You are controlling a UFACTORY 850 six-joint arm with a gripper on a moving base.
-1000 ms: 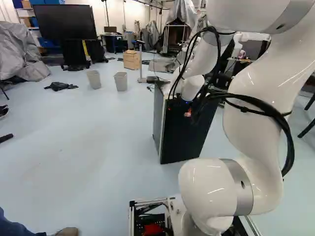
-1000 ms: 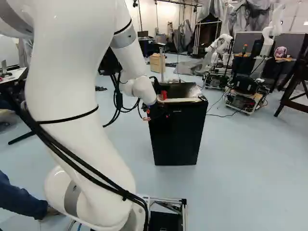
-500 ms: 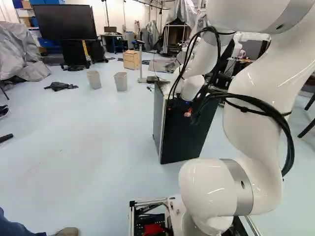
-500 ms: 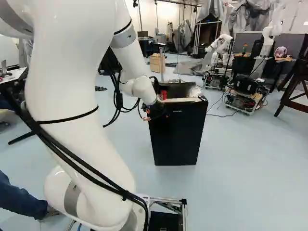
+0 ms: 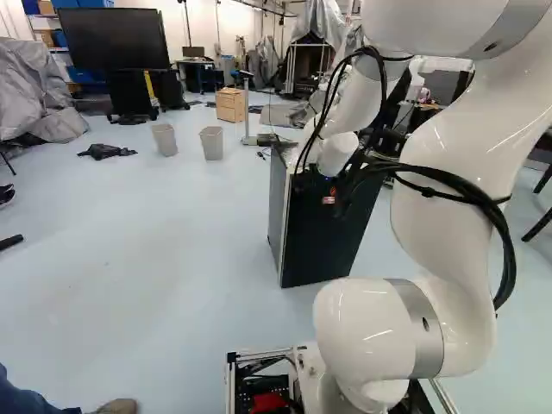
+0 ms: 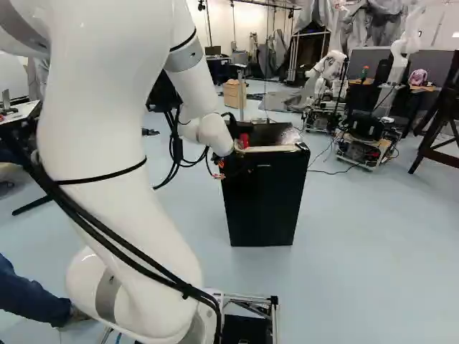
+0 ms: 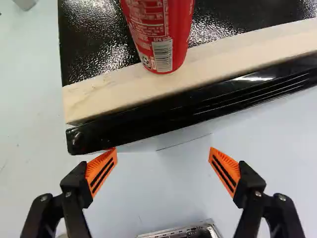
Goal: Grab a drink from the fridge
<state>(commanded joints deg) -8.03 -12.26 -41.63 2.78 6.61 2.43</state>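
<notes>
At the top front edge of the black fridge (image 6: 262, 201), the gripper (image 6: 228, 163) is mostly hidden behind the wrist and cables in the right base view. In the wrist view the gripper (image 7: 163, 157) is open, its orange-padded fingers wide apart with nothing between them. A red can (image 7: 161, 34) stands on the fridge top, partly over the pale strip (image 7: 114, 96) along its front edge. It is ahead of the fingers and apart from them. The fridge door's black top edge (image 7: 148, 126) lies between the can and the fingertips. The door looks shut.
Another robot (image 6: 369, 136) stands on a cart beyond the fridge, to its right. Two grey bins (image 5: 212, 143) and a wooden box (image 5: 230, 104) are on the floor at the back. Black cables (image 5: 470, 194) loop along my arm. A person's leg (image 5: 34, 401) shows beside the base.
The wrist and gripper have barely moved at the fridge top. The base has not moved, and the fridge stands as before.
</notes>
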